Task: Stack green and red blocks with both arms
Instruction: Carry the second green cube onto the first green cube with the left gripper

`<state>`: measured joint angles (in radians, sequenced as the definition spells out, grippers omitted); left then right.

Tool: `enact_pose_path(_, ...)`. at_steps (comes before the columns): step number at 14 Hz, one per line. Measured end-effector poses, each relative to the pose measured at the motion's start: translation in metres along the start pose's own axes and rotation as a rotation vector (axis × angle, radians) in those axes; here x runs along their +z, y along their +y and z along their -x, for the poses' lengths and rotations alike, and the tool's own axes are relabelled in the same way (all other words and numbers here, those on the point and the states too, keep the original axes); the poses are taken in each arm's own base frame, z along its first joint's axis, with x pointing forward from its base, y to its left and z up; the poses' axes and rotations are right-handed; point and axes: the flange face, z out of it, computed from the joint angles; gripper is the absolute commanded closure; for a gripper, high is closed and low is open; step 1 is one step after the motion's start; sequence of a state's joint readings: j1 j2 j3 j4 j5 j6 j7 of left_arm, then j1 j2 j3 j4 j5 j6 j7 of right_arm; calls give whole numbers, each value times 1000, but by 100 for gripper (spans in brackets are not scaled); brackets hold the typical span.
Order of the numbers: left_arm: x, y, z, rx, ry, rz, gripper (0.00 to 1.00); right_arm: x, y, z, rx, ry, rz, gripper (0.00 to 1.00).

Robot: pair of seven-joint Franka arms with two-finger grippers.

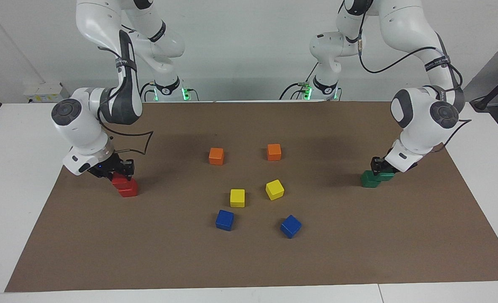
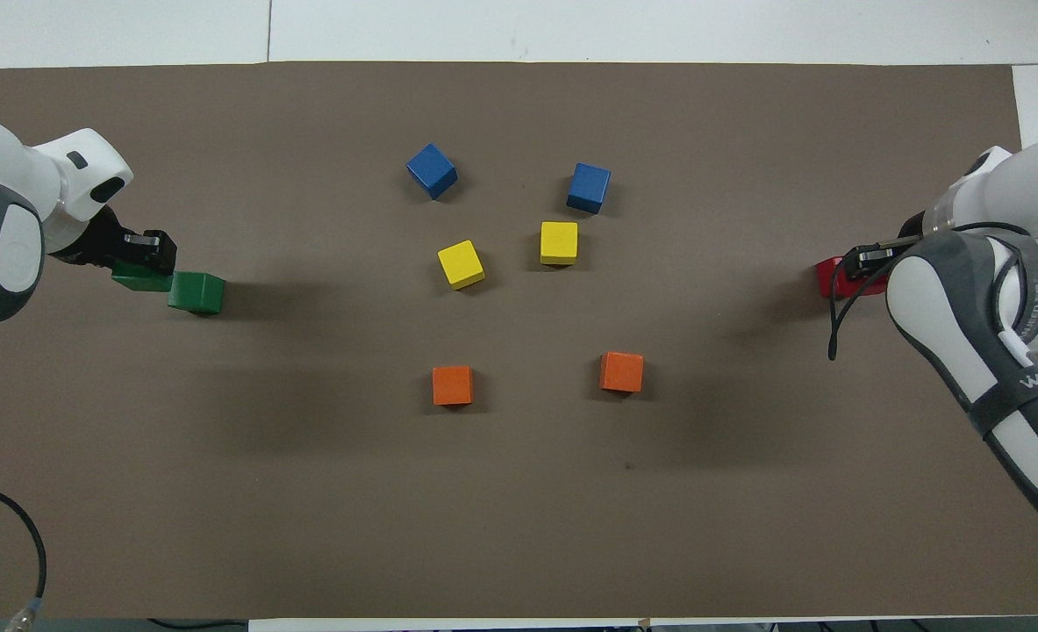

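At the right arm's end of the table, my right gripper [image 1: 117, 173] is shut on a red block [image 1: 120, 182]. It holds this block on the upper edge of the second red block [image 1: 129, 190], offset toward the robots. In the overhead view only a patch of red [image 2: 827, 277] shows under that gripper [image 2: 865, 261]. At the left arm's end, my left gripper [image 1: 380, 167] is shut on a green block [image 1: 386, 175]. That block is not yet over the top of the second green block [image 1: 369, 180]. From overhead the held green block [image 2: 141, 280] sits under the gripper [image 2: 146, 254], beside the other green block [image 2: 196, 292].
On the brown mat [image 1: 249, 261] in the middle lie two orange cubes [image 1: 216, 156] [image 1: 274, 152], two yellow cubes [image 1: 237, 198] [image 1: 275, 189] and two blue cubes [image 1: 224, 219] [image 1: 291, 226], farther from the robots in that order.
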<state>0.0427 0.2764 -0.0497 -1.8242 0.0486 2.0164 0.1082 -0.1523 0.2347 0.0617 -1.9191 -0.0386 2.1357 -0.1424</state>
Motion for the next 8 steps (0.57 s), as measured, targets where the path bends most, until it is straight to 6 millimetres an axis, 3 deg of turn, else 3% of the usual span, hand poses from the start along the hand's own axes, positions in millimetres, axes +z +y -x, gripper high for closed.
enact_pose_path(8,8,3,2,-12,2,33,100,3,0,1,0,2,0,100)
